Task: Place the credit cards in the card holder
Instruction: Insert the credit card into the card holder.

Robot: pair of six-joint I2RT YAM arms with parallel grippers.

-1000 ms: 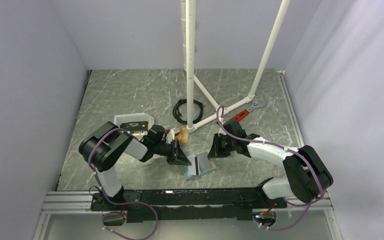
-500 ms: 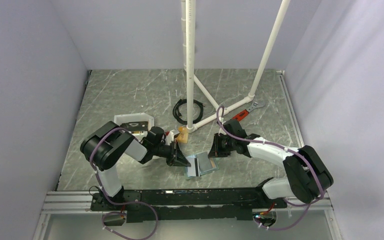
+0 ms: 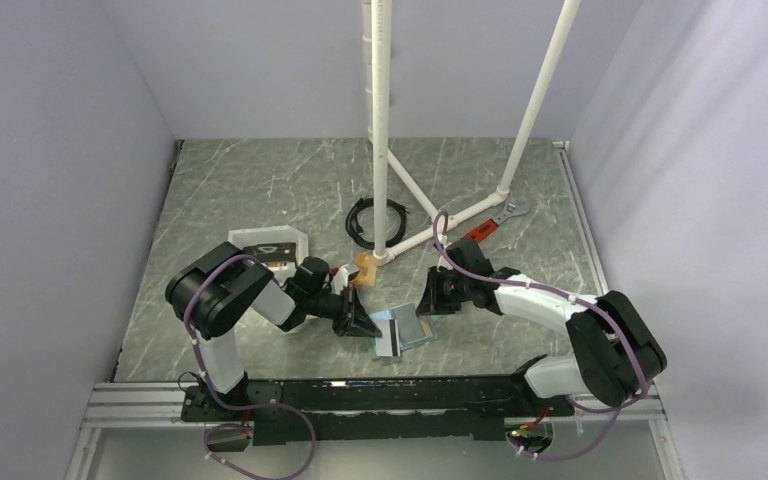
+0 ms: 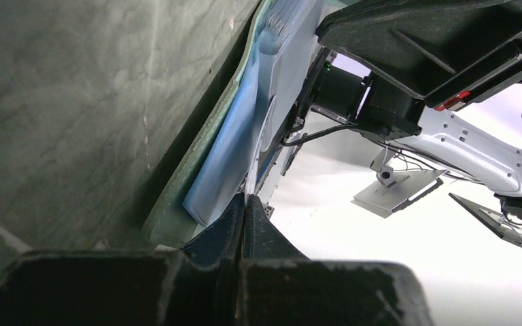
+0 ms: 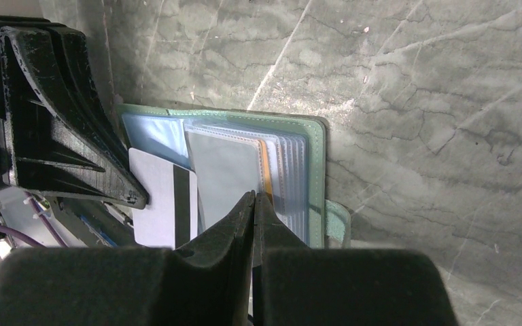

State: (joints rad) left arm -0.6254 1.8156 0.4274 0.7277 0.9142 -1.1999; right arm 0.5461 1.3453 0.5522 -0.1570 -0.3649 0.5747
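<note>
The card holder [image 3: 406, 335] lies open on the table between my grippers, grey-green with light blue inner faces and clear sleeves [image 5: 292, 176]. It also shows in the left wrist view [image 4: 221, 159]. My left gripper [image 3: 370, 323] is shut on a white card with a black stripe [image 5: 158, 204], seen edge-on in the left wrist view [image 4: 251, 185]. The card's far edge lies on the holder's left inner face. My right gripper [image 3: 427, 306] is shut on a grey sleeve [image 5: 224, 170] of the holder. An orange card [image 5: 266, 163] sits in a sleeve. Dark cards [image 3: 266, 250] lie in the white tray.
The white tray [image 3: 241, 238] stands left of the holder, behind my left arm. A tan piece [image 3: 364, 263] lies by the foot of the white pipe frame [image 3: 380, 150]. A black cable coil [image 3: 365, 220] and a red-handled wrench [image 3: 508, 212] lie further back.
My left gripper has barely moved, still at the holder's left edge, with the card in it. The holder has shifted slightly. The right gripper has stayed in place.
</note>
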